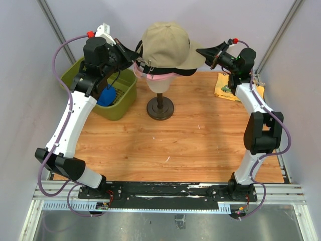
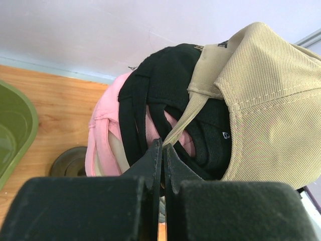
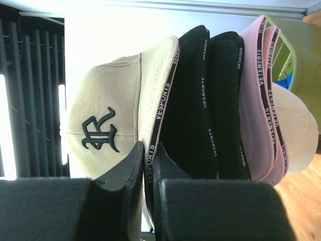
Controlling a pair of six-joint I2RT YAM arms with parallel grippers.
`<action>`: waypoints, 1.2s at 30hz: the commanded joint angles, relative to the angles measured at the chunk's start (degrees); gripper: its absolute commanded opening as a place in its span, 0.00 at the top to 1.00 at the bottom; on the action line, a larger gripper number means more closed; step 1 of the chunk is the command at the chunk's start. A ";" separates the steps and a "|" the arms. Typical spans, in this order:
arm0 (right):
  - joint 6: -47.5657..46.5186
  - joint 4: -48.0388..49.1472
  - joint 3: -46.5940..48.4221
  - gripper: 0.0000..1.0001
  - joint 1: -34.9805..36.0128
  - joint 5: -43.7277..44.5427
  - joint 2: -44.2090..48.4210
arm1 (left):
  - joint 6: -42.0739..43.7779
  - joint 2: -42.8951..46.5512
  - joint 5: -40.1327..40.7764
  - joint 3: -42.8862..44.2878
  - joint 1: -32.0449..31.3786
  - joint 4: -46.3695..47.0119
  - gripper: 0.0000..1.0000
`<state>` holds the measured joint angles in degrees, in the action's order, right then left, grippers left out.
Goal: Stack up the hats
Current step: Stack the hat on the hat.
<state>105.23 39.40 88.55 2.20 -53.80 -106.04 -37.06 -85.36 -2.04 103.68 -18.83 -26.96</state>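
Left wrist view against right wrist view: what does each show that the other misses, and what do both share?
Only left wrist: the left gripper pinching the beige hat by its back strap, and the dark stand base. Only right wrist: the right gripper closed on that hat's front, and its embroidered logo. Both: the beige hat stacked over black hats and a pink hat.

Mid-rear is blocked by the hats (image 1: 165,42) on stand (image 1: 160,108), flanked tight by left gripper (image 1: 136,60) & right gripper (image 1: 204,51). Rear L is filled by bin (image 1: 120,108). Front of tabletop (image 1: 175,145) is left passable.
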 commanded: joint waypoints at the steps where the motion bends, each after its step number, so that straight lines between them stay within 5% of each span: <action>1: -5.65 -7.27 -3.15 0.99 0.08 3.05 -3.95 | 3.04 -2.86 3.51 -3.34 1.98 -10.33 0.99; 32: -17.45 -15.62 -14.28 0.99 3.79 6.88 4.31 | 2.31 -9.66 0.72 -5.17 4.85 -5.61 0.99; 36: -17.69 -15.58 -13.58 0.88 4.02 7.41 5.27 | 1.17 -9.73 0.28 -3.62 4.94 -4.79 0.99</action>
<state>95.46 36.77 77.52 5.37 -45.69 -98.43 -37.56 -90.00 -4.01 102.48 -14.90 -17.72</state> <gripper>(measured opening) 0.080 0.018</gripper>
